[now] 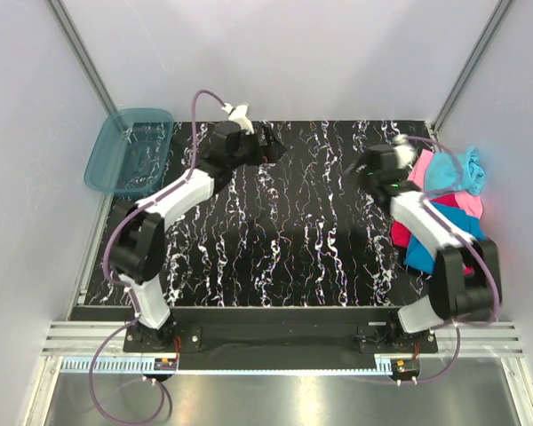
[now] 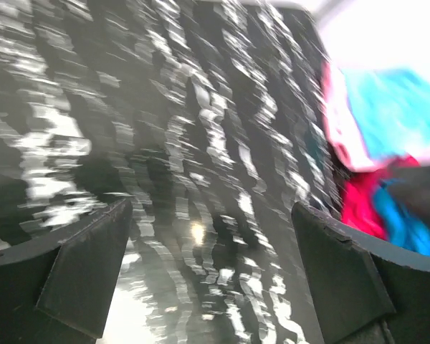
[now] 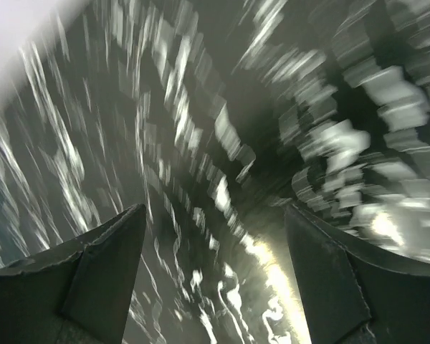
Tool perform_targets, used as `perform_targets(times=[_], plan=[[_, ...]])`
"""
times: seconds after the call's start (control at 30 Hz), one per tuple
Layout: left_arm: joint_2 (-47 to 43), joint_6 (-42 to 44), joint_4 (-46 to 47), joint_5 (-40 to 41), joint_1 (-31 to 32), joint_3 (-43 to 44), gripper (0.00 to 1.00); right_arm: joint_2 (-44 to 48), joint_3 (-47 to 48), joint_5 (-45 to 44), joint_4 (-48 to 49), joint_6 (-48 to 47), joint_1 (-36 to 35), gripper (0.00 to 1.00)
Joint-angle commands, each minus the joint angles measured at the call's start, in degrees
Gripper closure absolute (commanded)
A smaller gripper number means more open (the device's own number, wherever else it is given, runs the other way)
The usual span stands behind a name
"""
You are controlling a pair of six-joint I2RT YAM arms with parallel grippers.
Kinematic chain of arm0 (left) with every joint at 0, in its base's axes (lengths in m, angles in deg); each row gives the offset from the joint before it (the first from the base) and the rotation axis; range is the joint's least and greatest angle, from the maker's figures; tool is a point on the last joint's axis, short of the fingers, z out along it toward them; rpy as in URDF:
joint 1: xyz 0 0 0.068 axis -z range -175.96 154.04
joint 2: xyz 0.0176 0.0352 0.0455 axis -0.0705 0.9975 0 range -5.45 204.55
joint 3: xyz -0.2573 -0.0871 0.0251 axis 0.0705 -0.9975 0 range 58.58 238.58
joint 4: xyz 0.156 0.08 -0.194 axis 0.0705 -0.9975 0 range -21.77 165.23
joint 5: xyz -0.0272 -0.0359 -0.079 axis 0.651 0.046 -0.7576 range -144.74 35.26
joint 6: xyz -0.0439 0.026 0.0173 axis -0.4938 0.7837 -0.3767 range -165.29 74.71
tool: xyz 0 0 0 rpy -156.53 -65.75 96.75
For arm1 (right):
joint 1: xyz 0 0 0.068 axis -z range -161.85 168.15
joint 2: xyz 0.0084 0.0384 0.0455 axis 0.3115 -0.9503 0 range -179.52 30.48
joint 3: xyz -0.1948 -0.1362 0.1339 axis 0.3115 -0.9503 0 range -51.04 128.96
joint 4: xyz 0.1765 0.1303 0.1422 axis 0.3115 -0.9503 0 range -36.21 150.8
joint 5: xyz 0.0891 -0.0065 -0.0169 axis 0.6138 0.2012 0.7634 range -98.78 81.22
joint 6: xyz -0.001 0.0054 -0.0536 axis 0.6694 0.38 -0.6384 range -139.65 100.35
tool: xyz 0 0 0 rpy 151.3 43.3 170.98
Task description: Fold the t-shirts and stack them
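Both arms wore the same colours. The left arm [image 1: 173,200] and the right arm [image 1: 422,217] each had smooth white shells over the long links and bulky black housings at the joints. A thin purple cable [image 1: 198,115] ran along each arm, and the left one ended in a small white plug [image 1: 240,111]. Each arm rose from a black base [image 1: 155,335]. The left pincer [image 2: 211,251] and the right pincer [image 3: 215,251] were matte black. Their fingers [image 2: 86,269] were flat, wedge-shaped plates with slightly rough edges, though the wrist views were blurred.
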Motion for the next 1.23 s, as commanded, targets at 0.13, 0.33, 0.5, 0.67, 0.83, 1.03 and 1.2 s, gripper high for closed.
perform_targets(times=[0.13,0.33,0.5,0.67,0.83,1.03,1.2], plan=[[-9.6,10.59,-3.0,19.99,0.35,-9.49,0.01,-10.2,3.74,5.97,12.76,-14.67,-12.91,0.14],[-16.8,15.87,-6.27,28.8,0.09,-16.4,0.01,-0.28,-7.06,9.73,18.21,-18.81,-13.44,0.09],[-23.92,13.95,-5.47,24.25,0.18,-20.65,0.01,-1.22,-9.02,14.48,17.25,-20.31,-16.6,0.01],[-28.23,7.27,-5.47,22.82,2.9,-24.69,0.01,-8.34,-8.66,20.64,17.85,-15.05,-17.92,0.0],[-31.48,3.13,-2.41,23.96,3.6,-30.92,0.01,-5.11,-13.58,18.98,22.34,-12.58,-18.02,0.0],[-32.11,3.65,-0.64,24.15,4.22,-31.21,0.03,-1.85,-13.59,18.19,24.02,-11.87,-18.1,0.0],[-29.73,4.01,-3.19,25.46,4.66,-29.17,0.03,-2.73,-13.33,16.52,23.57,-11.96,-18.1,0.0]])
